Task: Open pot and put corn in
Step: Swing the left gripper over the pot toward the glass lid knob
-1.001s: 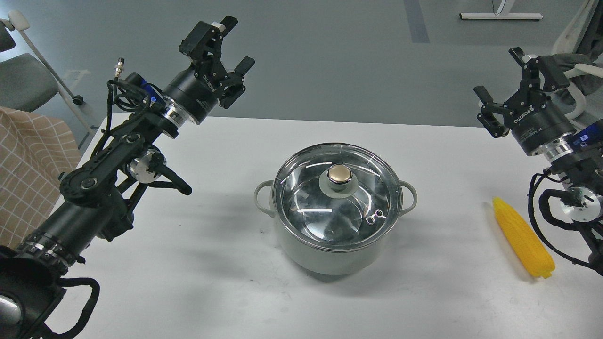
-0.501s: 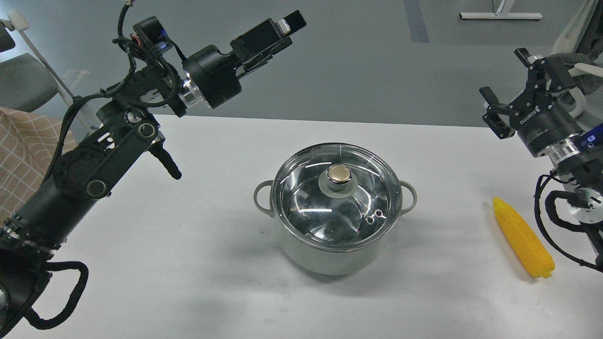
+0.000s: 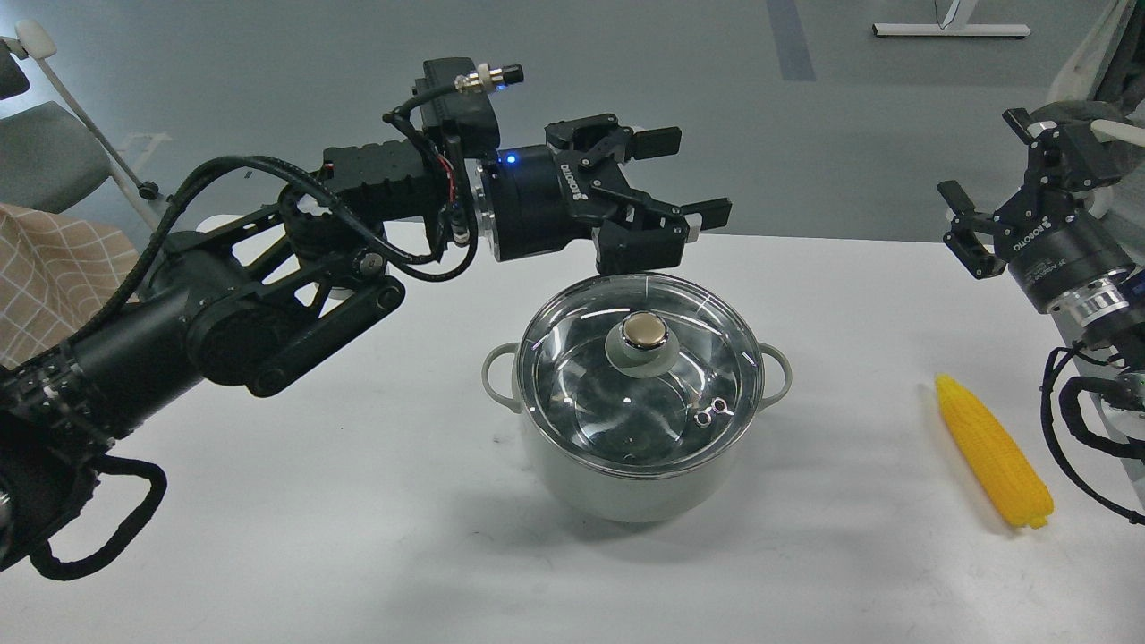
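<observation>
A round pale grey-green cooking pot [image 3: 626, 483] sits at the middle of a plain white table [image 3: 358, 537], its clear glass lid [image 3: 640, 376] rimmed in shiny steel and topped by a brassy metal knob [image 3: 646, 330]. At four o'clock from it lies a bright yellow ridged corn cob [image 3: 991, 449]. Both two-finger grippers, left [image 3: 684, 174] and right [image 3: 995, 190], are matt black with white lettering; a small blue light glows on the left wrist. At nine o'clock hangs a tan cloth with a white grid pattern [image 3: 54, 295]. The floor beyond is dull grey-blue.

Grey floor [image 3: 268, 80]; white table [image 3: 358, 501]; chair [image 3: 45, 152] at left.
</observation>
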`<control>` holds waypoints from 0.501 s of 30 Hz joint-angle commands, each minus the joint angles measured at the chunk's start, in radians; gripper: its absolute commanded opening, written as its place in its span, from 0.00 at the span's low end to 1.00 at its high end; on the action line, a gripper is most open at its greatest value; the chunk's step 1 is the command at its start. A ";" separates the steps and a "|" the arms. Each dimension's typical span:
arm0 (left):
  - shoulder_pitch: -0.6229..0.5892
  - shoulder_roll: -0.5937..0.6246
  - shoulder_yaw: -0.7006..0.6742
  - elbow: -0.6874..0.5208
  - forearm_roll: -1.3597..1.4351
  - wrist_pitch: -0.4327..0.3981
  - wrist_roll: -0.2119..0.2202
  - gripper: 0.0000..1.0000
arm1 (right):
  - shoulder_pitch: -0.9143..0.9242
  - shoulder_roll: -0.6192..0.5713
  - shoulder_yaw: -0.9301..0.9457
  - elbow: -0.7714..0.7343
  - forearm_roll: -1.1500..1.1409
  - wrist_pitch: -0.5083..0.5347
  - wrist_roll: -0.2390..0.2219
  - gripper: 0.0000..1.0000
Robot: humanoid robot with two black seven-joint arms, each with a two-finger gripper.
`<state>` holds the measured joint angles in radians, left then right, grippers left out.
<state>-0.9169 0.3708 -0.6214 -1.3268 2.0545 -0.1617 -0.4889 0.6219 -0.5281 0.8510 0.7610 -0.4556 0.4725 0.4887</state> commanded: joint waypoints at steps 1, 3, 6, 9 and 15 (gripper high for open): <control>0.009 0.008 0.035 -0.017 0.090 0.016 0.000 0.98 | -0.002 -0.004 0.002 0.000 0.000 0.000 0.000 0.99; 0.016 0.033 0.061 -0.043 0.124 0.016 0.000 0.98 | -0.004 -0.003 0.003 0.000 0.000 0.000 0.000 0.99; 0.032 0.079 0.092 -0.072 0.127 0.022 0.000 0.97 | -0.005 -0.003 0.003 0.001 0.000 0.000 0.000 0.99; 0.061 0.114 0.094 -0.080 0.127 0.047 0.000 0.97 | -0.007 -0.003 0.003 0.001 0.000 0.000 0.000 0.99; 0.119 0.139 0.095 -0.121 0.127 0.054 0.000 0.97 | -0.007 0.000 0.003 0.001 0.000 0.000 0.000 0.99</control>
<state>-0.8193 0.5059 -0.5264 -1.4410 2.1818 -0.1081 -0.4889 0.6152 -0.5298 0.8546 0.7626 -0.4553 0.4724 0.4887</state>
